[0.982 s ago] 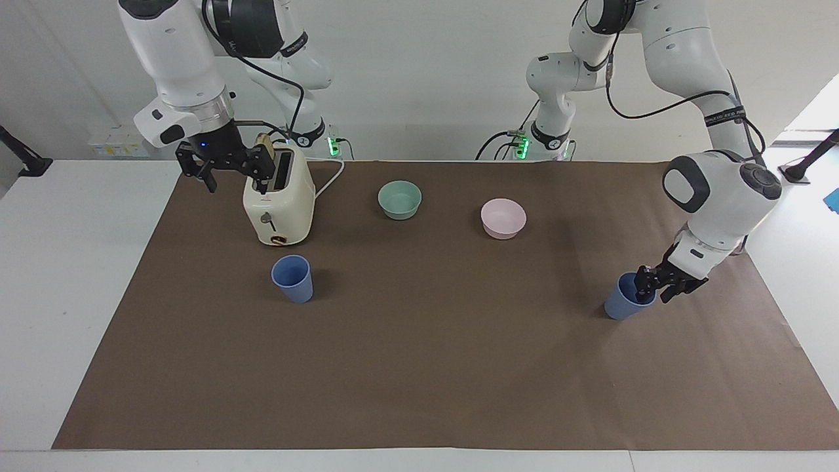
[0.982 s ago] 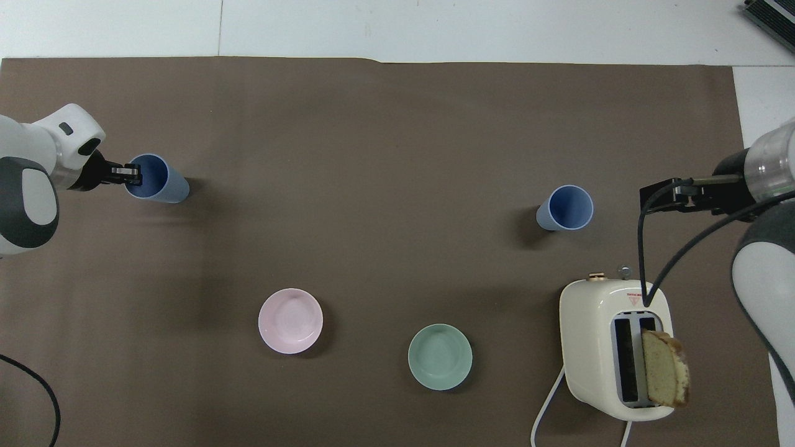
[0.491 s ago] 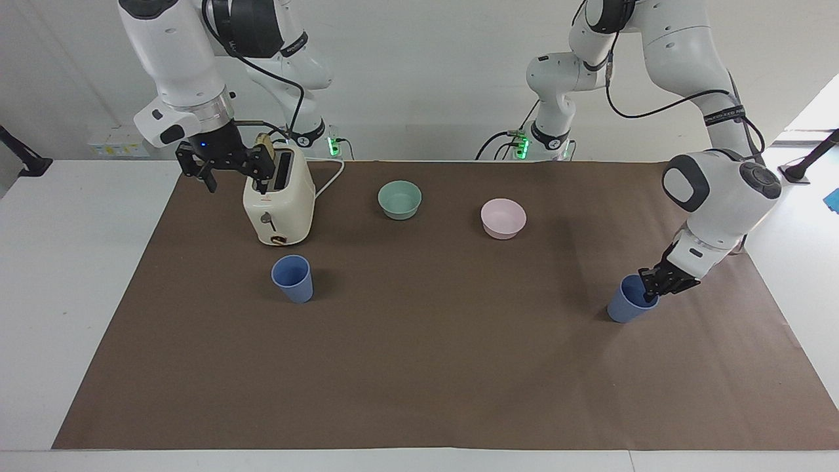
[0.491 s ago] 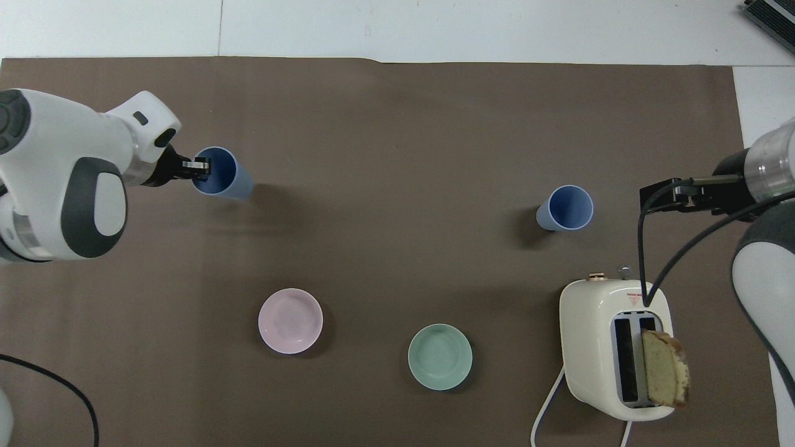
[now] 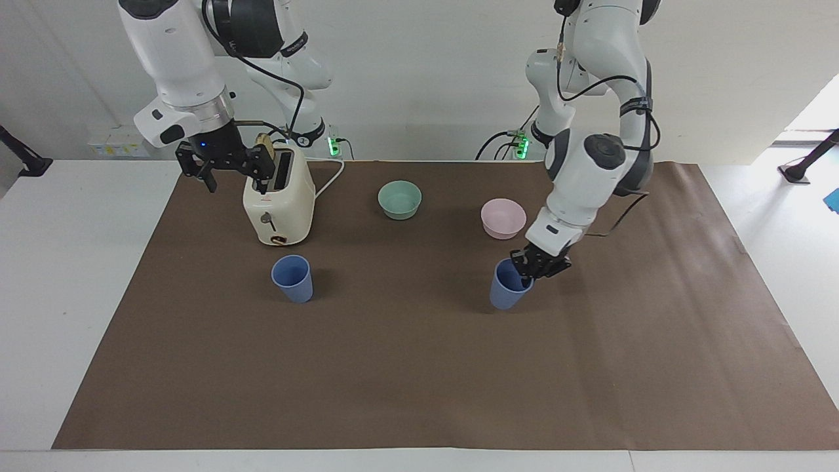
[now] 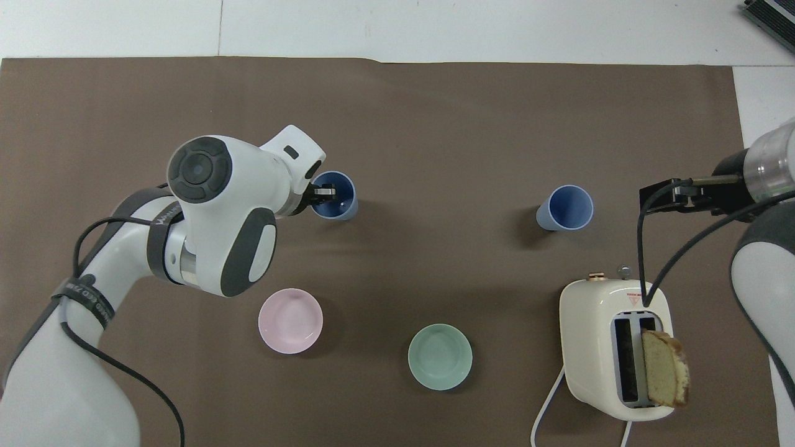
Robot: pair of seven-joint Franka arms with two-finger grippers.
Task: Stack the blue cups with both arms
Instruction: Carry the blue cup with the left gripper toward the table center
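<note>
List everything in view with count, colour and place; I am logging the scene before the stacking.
cups: 2, blue; one on the mat by the toaster, one gripped by its rim in the left pincer, toward the middle of the mat.
green bowl: 1, teal, between toaster and pink bowl.
pink bowl: 1, nearer the robots than the held cup.
toaster: 1, cream, at the right arm's end.
bread: 1 slice, tan, in a toaster slot.
mat: 1, brown, over the table.
left pincer: shut on the cup's rim.
right pincer: open, waiting beside the toaster.
</note>
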